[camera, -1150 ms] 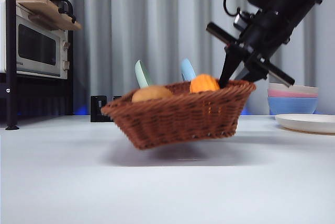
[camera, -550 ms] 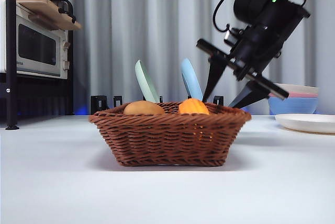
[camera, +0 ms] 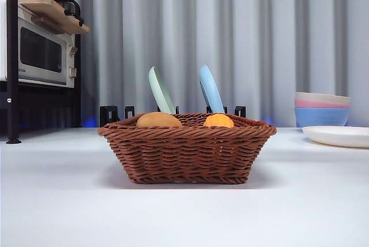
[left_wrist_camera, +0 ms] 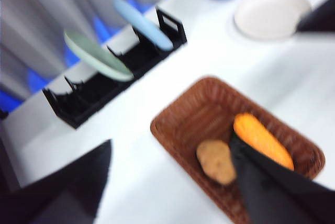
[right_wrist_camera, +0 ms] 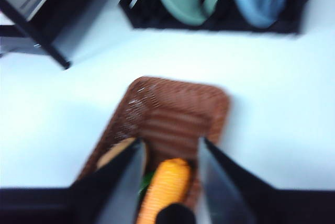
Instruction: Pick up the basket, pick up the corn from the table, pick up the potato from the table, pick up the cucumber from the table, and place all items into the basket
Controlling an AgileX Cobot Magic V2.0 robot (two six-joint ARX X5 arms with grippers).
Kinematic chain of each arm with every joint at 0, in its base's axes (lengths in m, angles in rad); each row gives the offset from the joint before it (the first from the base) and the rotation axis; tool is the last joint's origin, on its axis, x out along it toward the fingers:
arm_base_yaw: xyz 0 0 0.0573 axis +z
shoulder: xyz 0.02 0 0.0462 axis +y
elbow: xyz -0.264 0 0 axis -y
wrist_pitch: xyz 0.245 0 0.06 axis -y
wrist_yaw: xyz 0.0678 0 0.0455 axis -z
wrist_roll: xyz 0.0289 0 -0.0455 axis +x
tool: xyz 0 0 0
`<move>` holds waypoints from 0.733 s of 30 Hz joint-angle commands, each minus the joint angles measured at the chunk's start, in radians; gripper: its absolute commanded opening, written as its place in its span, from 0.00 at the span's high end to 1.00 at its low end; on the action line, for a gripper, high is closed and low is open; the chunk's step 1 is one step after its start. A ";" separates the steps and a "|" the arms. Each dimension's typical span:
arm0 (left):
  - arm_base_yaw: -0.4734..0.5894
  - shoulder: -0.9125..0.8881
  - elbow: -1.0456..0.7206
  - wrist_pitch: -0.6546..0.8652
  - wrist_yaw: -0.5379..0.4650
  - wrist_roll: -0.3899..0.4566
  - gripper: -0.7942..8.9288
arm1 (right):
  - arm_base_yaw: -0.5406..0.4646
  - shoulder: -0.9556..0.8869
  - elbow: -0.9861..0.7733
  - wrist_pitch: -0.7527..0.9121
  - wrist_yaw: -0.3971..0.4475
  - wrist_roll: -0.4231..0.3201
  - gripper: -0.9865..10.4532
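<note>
The basket point(camera: 187, 152) sits flat on the white tabletop point(camera: 184, 212), a shallow dark-brown wicker tray with flared sides. It looks light and stiff, and its woven rim should give a sure hold along an edge, where the ribs would resist slipping. Inside lie the tan, matte potato point(camera: 158, 120) and the glossy orange corn point(camera: 219, 120), side by side; a sliver of green between them in the right wrist view may be the cucumber point(right_wrist_camera: 146, 182), though it is too blurred to be sure. Both toys look hard and light; the corn's slick kernels seem likelier to slide. The right pincer point(right_wrist_camera: 168, 156) hangs above the basket, jaws apart and empty. The left pincer point(left_wrist_camera: 172, 166), also high over it, gapes wide, holding nothing. Behind stands a black rack point(camera: 115, 111) with two plates.
</note>
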 commanded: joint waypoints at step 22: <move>-0.003 -0.645 -0.952 0.383 -0.097 -0.078 0.93 | 0.002 -0.730 -0.570 0.121 0.194 -0.084 0.93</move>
